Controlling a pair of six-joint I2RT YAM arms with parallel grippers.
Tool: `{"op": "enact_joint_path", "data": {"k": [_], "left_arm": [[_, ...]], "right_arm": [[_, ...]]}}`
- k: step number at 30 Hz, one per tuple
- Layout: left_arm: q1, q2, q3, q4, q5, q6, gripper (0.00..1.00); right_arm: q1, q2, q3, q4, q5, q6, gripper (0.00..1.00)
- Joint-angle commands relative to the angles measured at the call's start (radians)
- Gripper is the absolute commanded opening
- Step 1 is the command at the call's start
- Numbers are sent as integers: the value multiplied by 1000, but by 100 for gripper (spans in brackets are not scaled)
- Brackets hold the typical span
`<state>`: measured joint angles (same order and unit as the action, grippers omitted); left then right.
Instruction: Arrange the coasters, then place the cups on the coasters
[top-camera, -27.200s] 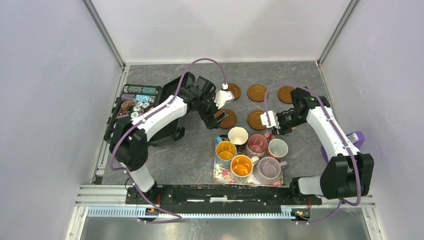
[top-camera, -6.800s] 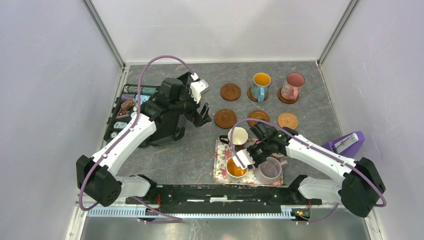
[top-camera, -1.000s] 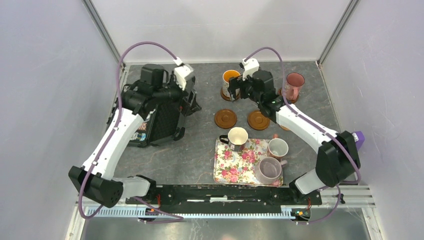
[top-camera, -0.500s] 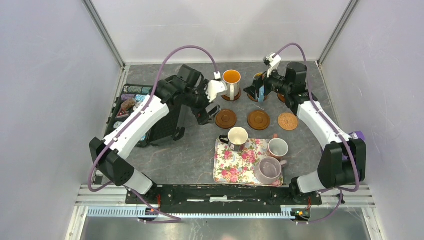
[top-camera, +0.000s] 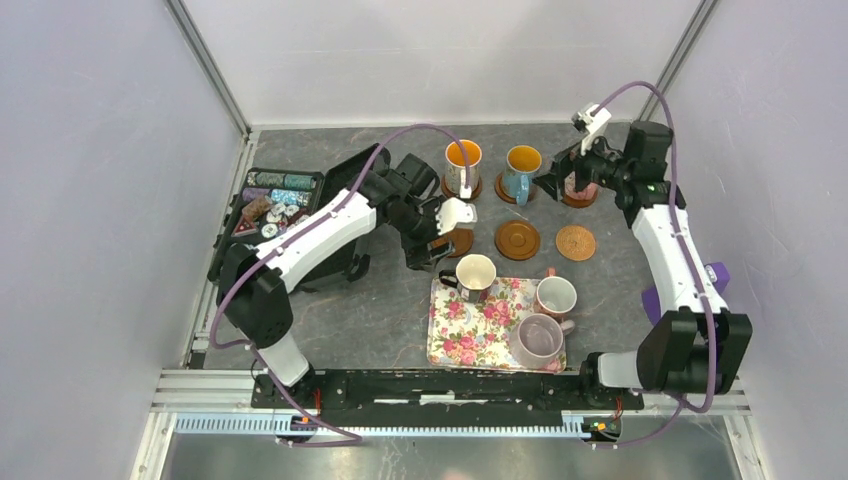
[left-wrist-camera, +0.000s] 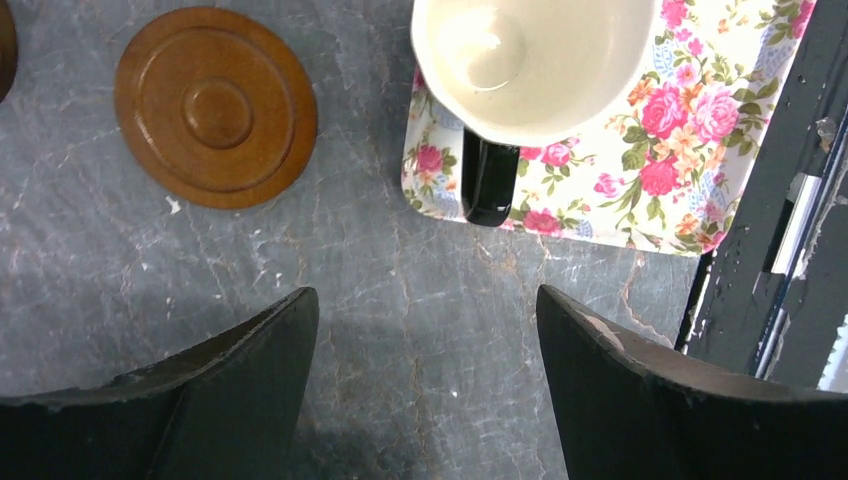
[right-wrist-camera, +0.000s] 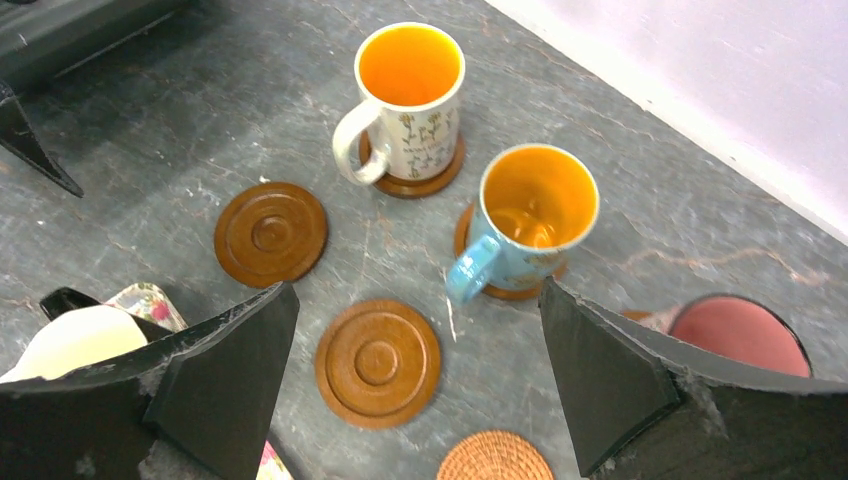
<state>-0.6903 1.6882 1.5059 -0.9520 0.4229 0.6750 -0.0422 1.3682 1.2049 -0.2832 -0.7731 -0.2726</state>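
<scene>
Pink roses cover a rectangular tray (top-camera: 487, 325) at the lower centre of the overhead view, nearest the arm bases. Three upright mugs stand in it. A lilac mug (top-camera: 538, 338) is at its near right corner, with a white-pink mug (top-camera: 556, 296) just behind. A black-handled mug (top-camera: 476, 272) with a cream inside sits at the far left corner, its handle pointing left.

Beyond the tray, three bare coasters lie in a row on the grey surface (top-camera: 400, 300). A brown coaster (right-wrist-camera: 271, 233) is on the left, a second brown coaster (top-camera: 517, 239) in the middle, and a tan cork coaster (top-camera: 575, 242) on the right.

Farther back, three far coasters (right-wrist-camera: 420, 186) each carry a mug. From left to right these are a white patterned mug (top-camera: 462, 165) lined orange, a blue mug (top-camera: 521, 170) lined orange, and a pink mug (right-wrist-camera: 740, 335).

At the left of the frame, an open black case (top-camera: 338, 262) holds multicoloured poker chips (top-camera: 268, 200).

The left claw (left-wrist-camera: 425, 300) hangs over bare surface beside the tray's far left corner. Its jaws are spread wide and hold nothing. The right claw (right-wrist-camera: 415, 290), at the upper right, hangs above the pink mug, also spread wide and empty.
</scene>
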Motion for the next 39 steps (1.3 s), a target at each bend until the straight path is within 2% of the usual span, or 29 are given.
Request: {"op": "enact_joint_path", "data": {"k": [1,6,13,19,23,29,32,39], "left_arm": [[-44,-6,-56,104,-7,13,86],[-76,9,-139,274,-50,-22,84],[-123,75,-162,397,-46,-45,75],[-159,108,-229,475,-44,-49,64],[-169,101,-254,503,-60,-60,51],[-169,66,-263,510,-67,-107,16],[-169,38,-263,511,-67,-149,3],[-167,-30,-217,544,-100,-322,2]], "right_arm": [[-69,-66,-54,-54,-48,-86,98],[-142,-97,-118,-51,-38,-87,98],[-178,-95,-153,-28,-13,-40,98],[-192,-91,-152,-47,-17,-33,98],[-198,-84,-139,-70,-20,-55,98],[-208,-76,-136,-81,-24,-69,98],[-214,-72,-139,-81,-19,-68,98],[-221,-79,-154,-69,-3,-43,98]]}}
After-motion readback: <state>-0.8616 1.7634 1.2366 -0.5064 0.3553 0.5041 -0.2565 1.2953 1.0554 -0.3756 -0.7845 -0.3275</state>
